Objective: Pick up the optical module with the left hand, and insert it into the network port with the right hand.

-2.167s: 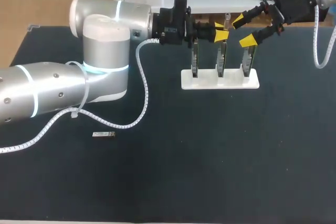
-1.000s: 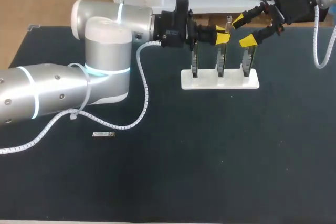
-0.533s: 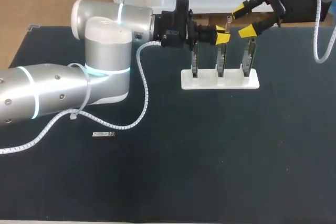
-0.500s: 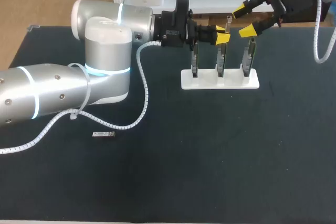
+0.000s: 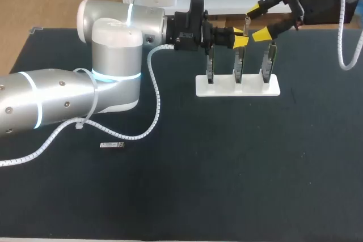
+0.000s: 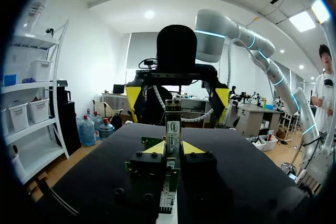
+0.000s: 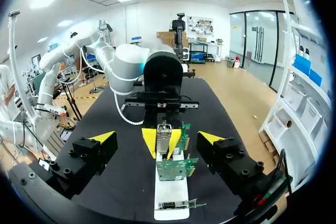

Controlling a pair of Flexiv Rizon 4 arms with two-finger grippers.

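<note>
Silver and slim, the module (image 6: pixel 172 129) stands upright, clamped between the yellow tips of our left gripper (image 5: pixel 239 35), just above the middle board (image 5: pixel 239 60) of three on the white stand (image 5: pixel 238 87). Our right gripper (image 5: pixel 258 21) faces it from the table's far side, jaws spread wide and holding nothing.

We judge the handover to be the risky part. If the right jaws close off-centre, or the left lets go too soon, the module could twist or drop among the boards. A low approach could also clip a board's top edge.

Only the head view shows the whole row of boards and a small silver part (image 5: pixel 112 145) lying flat, well apart from the stand. The grip itself is clearest in the wrist views. The right wrist view also shows the module sitting centred between our open jaws.
</note>
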